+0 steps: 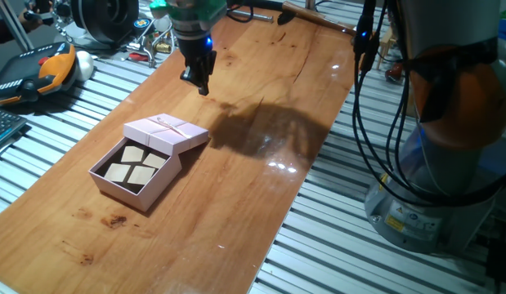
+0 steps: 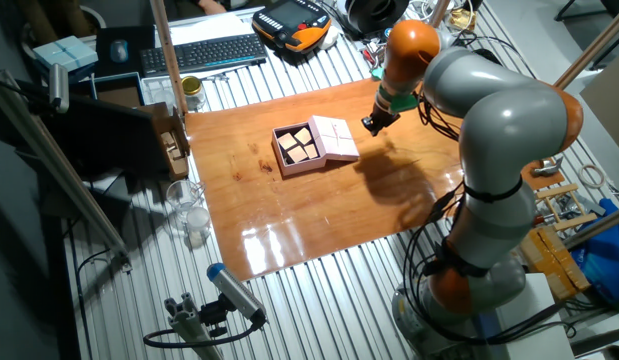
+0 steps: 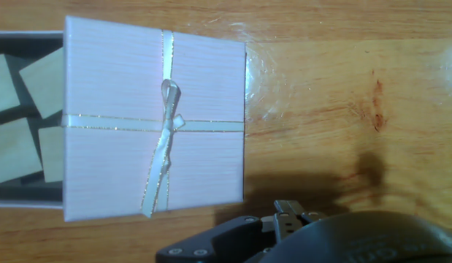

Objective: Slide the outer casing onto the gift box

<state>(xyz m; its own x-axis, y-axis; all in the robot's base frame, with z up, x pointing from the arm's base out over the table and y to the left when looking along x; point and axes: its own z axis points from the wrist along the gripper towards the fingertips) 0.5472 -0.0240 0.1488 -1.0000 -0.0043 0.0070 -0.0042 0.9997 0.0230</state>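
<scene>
The outer casing (image 3: 154, 120), light thin card that crushes easily, wants a push on its bare edge; the jaws are shut on nothing.

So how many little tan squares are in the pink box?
4, in a two-by-two block inside the gift box: tan square, tan square, tan square, tan square. The outer casing covers one end of the box, so more could be hidden beneath it.
</scene>
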